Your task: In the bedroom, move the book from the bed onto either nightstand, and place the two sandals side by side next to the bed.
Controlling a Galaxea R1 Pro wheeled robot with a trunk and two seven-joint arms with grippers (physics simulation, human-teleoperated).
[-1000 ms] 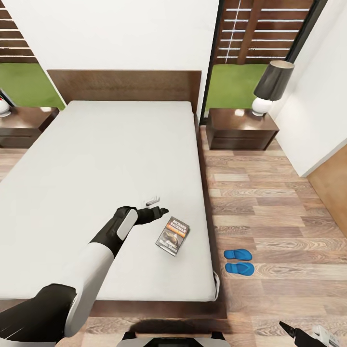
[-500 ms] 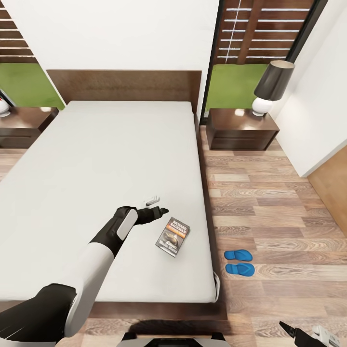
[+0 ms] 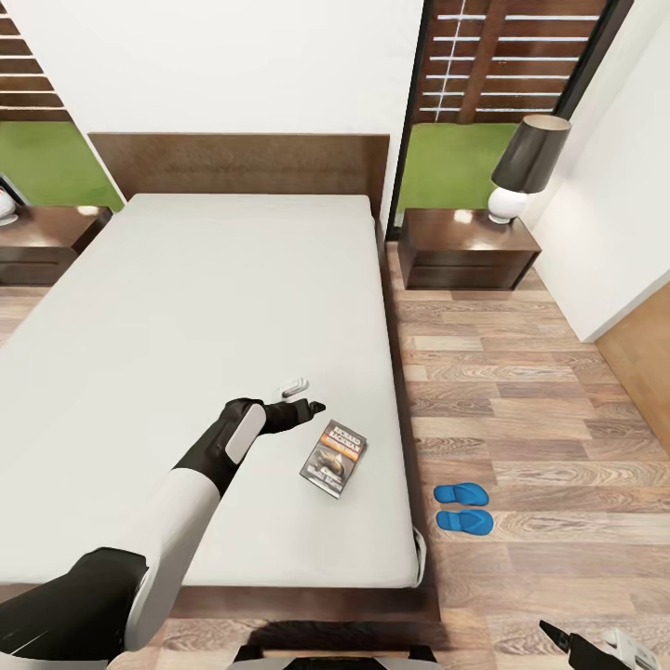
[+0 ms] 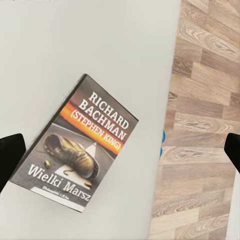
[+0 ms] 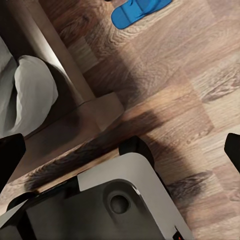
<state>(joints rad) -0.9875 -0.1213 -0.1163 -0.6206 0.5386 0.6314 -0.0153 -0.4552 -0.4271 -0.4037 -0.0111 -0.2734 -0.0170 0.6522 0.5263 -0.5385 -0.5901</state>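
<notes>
The book (image 3: 333, 458) lies flat, cover up, on the grey mattress of the bed (image 3: 186, 307) near its right edge. My left gripper (image 3: 302, 395) hovers open just up-left of it, holding nothing. In the left wrist view the book (image 4: 75, 145) lies below the open left gripper (image 4: 121, 154), both fingertips (image 4: 10, 156) well apart. Two blue sandals (image 3: 462, 507) lie side by side on the floor next to the bed. My right gripper (image 3: 591, 644) hangs low and open; the right wrist view catches one sandal (image 5: 137, 11). A nightstand (image 3: 468, 247) stands right of the headboard, another nightstand (image 3: 46, 237) left.
A black-shaded lamp (image 3: 529, 163) stands on the right nightstand. A white wall (image 3: 614, 214) juts in at far right. Wood-plank floor (image 3: 521, 400) stretches between the bed and that wall. My own base (image 5: 110, 200) sits against the bed's foot corner (image 5: 30, 95).
The head view has drifted very slightly. Both arms, the book and the sandals stay where they were.
</notes>
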